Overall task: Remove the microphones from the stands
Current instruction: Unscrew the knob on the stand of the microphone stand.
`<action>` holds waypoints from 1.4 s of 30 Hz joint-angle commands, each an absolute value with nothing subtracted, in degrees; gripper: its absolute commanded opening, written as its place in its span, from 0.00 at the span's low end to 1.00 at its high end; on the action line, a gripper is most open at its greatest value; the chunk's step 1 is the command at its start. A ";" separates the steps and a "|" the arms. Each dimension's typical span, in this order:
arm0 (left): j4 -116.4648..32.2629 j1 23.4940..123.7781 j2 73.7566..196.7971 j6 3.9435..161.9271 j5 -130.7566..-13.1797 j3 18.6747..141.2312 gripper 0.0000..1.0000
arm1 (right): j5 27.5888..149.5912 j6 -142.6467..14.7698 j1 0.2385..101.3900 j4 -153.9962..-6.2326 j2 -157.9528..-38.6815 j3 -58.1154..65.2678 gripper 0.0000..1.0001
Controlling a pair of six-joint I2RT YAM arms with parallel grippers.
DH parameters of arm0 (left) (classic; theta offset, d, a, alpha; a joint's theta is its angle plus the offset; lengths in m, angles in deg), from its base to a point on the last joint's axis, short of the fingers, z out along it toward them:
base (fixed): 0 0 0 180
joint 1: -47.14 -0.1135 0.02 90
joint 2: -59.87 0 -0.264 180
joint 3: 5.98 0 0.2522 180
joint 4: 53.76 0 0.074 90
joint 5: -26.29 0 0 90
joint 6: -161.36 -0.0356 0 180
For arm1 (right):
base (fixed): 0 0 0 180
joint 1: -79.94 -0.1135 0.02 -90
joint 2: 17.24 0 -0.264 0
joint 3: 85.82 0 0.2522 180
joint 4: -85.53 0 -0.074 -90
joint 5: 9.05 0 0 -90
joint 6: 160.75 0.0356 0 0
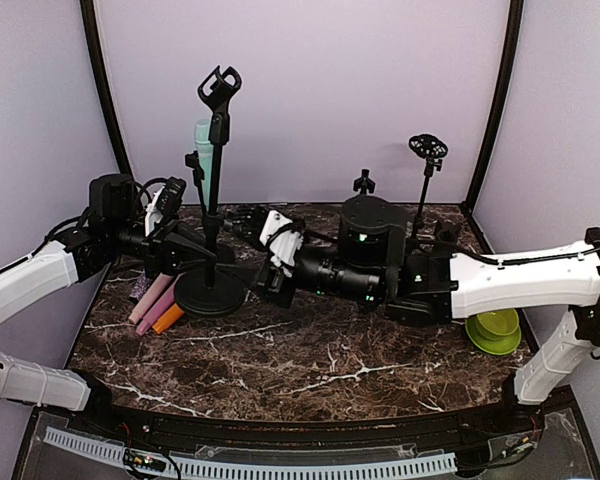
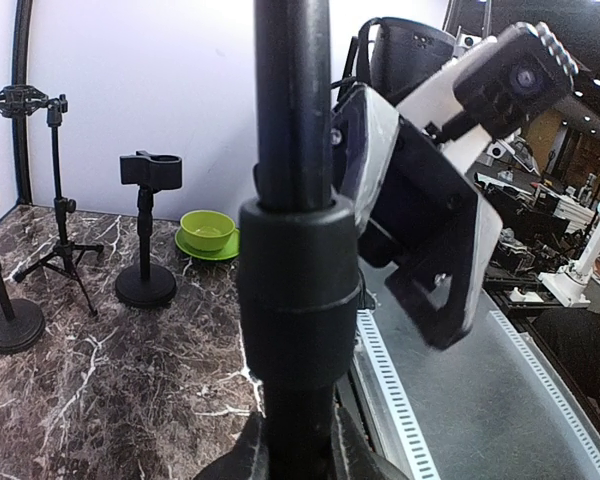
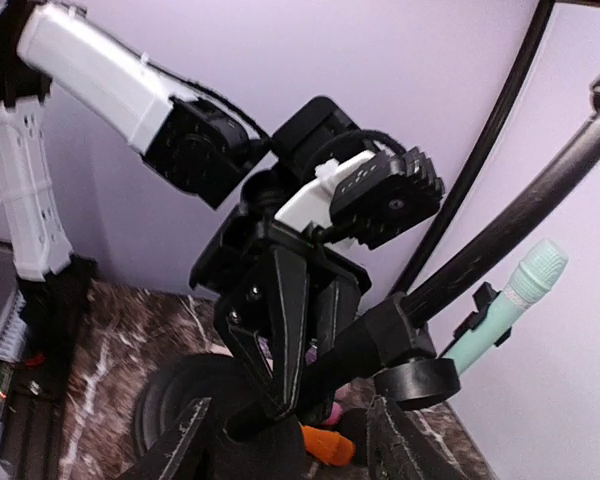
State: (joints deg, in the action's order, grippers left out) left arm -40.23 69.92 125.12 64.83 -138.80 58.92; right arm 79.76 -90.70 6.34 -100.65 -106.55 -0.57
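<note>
1. Stand [image 1: 214, 200]: black and upright on a round base [image 1: 210, 294], left of centre in the top view.
2. Microphone [image 1: 202, 141]: mint-green and upright, in the upper left of the top view just behind the stand. A small black clip [image 3: 480, 305] sits on its body.
3. Left gripper [image 2: 295, 450]: clamped on the stand, just below its collar [image 2: 295, 290].
4. Right gripper [image 3: 285, 440]: fingers apart, one on either side of the stand's lower part.
5. Green bowl [image 1: 494, 331]: lower right, beneath the right arm.

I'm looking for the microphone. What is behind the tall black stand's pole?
A mint-green microphone stands roughly upright just behind the pole, in a small black clip. Its lower end and whatever carries the clip are covered by the pole and the left arm.
</note>
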 commanded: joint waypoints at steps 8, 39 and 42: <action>-43.18 70.20 124.03 66.51 -142.02 59.29 0.00 | 55.84 -116.06 1.99 -114.33 -110.54 -1.79 0.48; -42.04 70.26 123.33 63.21 -141.43 58.14 0.00 | 58.48 -120.75 1.98 -111.07 -113.72 4.80 0.07; -41.31 70.28 123.25 61.96 -141.45 58.10 0.00 | 60.34 -117.89 2.17 -108.95 -113.42 5.37 0.02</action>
State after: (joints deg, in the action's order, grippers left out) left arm -40.29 69.84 124.86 64.02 -140.24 58.28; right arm 55.65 -121.76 2.45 -109.77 -113.37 2.44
